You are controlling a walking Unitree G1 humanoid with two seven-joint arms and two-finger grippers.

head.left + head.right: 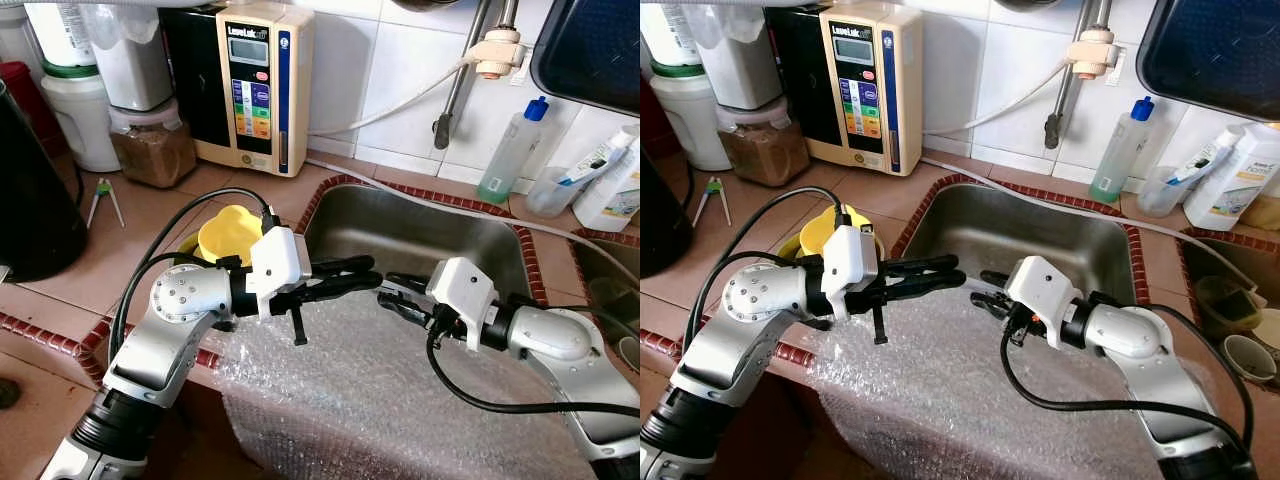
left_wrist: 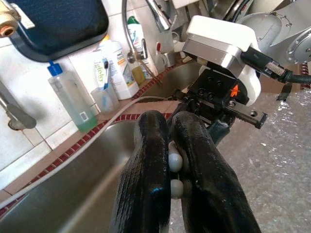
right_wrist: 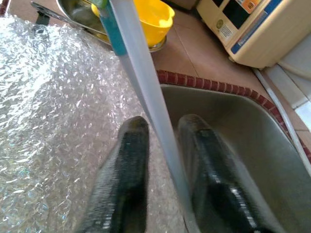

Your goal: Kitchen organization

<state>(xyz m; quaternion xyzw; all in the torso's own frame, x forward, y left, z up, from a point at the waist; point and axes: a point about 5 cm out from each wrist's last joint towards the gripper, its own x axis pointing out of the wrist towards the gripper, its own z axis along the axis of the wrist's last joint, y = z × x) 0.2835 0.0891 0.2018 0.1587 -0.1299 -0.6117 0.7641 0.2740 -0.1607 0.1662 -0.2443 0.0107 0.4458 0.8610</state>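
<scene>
1. Presently, a crinkled bubble wrap sheet [image 1: 380, 390] is seen draped over the tiled table [image 1: 150, 215] edge and the steel sink [image 1: 420, 235] rim.
2. Left end effector [image 1: 372, 278] is pressed together above it.
3. Right end effector [image 1: 385, 292] is seen spread around a translucent rod [image 3: 146, 92].
4. A yellow plastic bowl [image 1: 230, 232] is noted just behind the left arm.

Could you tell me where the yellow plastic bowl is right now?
The yellow plastic bowl sits on the tiled counter, left of the steel sink, just behind the left gripper.

Yellow bowl [image 1: 231, 233], clear bubble wrap [image 1: 360, 400], red-tiled steel sink [image 1: 420, 235].
</scene>
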